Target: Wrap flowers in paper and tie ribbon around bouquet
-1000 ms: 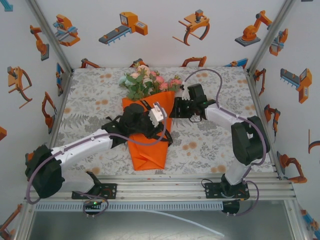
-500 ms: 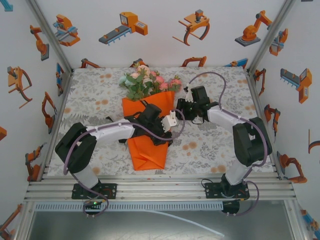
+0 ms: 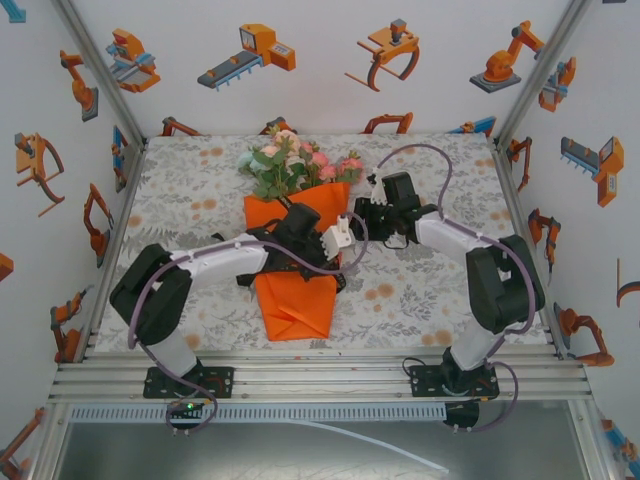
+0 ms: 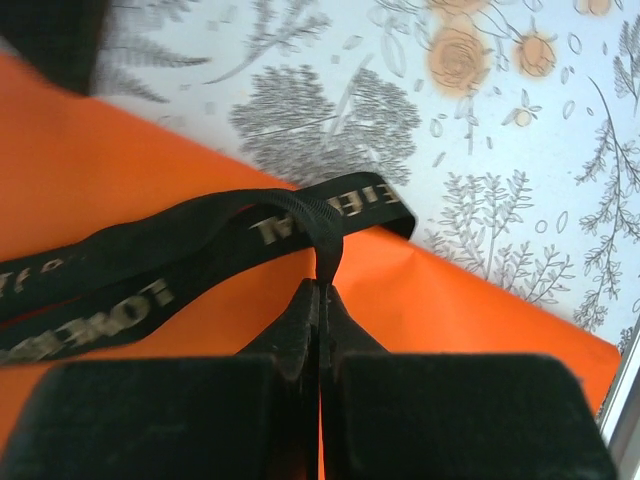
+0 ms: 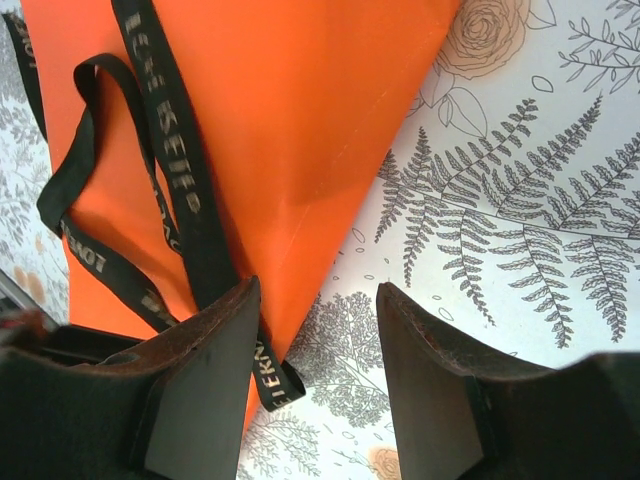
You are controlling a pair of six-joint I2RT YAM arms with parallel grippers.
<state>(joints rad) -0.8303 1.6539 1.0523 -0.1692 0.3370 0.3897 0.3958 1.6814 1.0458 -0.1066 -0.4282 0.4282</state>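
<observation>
A table [image 3: 200,200] printed with grey leaves and peach roses is seen across the middle of the frame. At its centre the bouquet [image 3: 268,212] is laid flat, with flowers [image 3: 290,165] toward the upper edge and the paper [image 3: 295,305] tip toward the lower.

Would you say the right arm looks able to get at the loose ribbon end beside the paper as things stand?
Probably yes: the right gripper stands open close over the ribbon end, with nothing between them.
</observation>
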